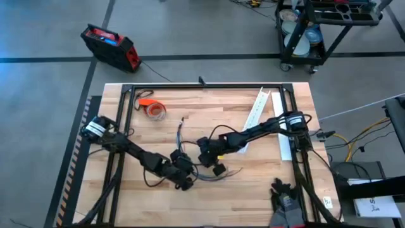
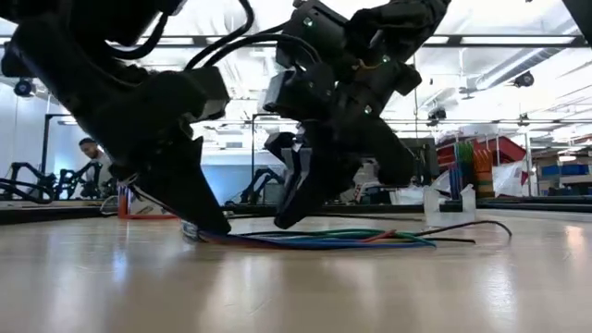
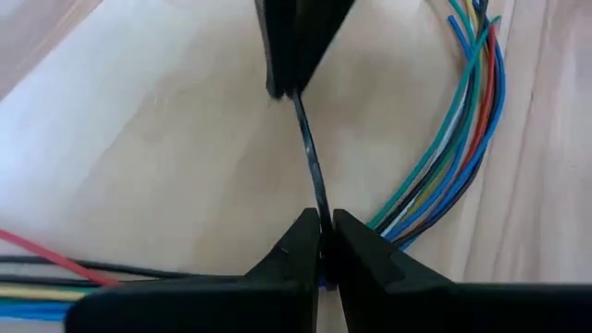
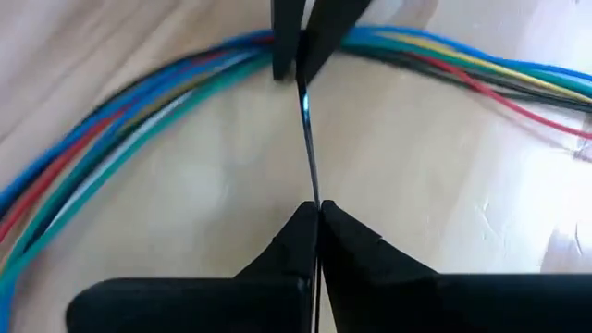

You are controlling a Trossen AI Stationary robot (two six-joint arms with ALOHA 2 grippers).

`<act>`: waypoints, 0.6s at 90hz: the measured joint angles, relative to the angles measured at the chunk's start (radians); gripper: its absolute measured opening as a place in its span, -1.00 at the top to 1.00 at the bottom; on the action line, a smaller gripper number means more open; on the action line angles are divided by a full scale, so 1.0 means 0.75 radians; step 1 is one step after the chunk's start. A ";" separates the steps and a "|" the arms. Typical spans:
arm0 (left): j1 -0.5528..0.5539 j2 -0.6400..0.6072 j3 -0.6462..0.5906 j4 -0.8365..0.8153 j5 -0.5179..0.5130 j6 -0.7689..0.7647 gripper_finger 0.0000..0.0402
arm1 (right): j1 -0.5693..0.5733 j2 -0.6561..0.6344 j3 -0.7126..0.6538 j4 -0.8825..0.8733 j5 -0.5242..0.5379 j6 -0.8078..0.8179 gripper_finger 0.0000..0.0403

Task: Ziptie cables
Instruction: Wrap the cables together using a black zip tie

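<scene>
While both arms reach toward the middle of the table, the ziptie is stretched taut between them, just above the wood. The left end effector, at about seven o'clock from the table's centre, has its fingers pressed together on one end of the ziptie. The right end effector, just beside it at five o'clock from centre, pinches the other end the same way.

The cables lie flat on the table beneath and around both end effectors, a loose bundle of blue, green, red, yellow and dark strands curving past the ziptie. In the low view the bundle trails out toward three o'clock.

An orange tape roll rests at ten o'clock, well apart. A white slotted channel lies at one o'clock.
</scene>
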 joint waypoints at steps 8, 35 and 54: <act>-0.011 0.000 -0.017 0.027 -0.007 -0.009 0.96 | -0.001 -0.007 0.000 -0.005 0.009 0.000 1.00; -0.018 0.000 -0.025 0.056 -0.011 0.034 0.96 | -0.004 -0.008 -0.002 0.006 -0.047 0.049 0.99; -0.018 0.004 -0.009 0.056 -0.028 0.128 0.96 | -0.004 -0.007 -0.002 0.066 -0.087 0.137 0.64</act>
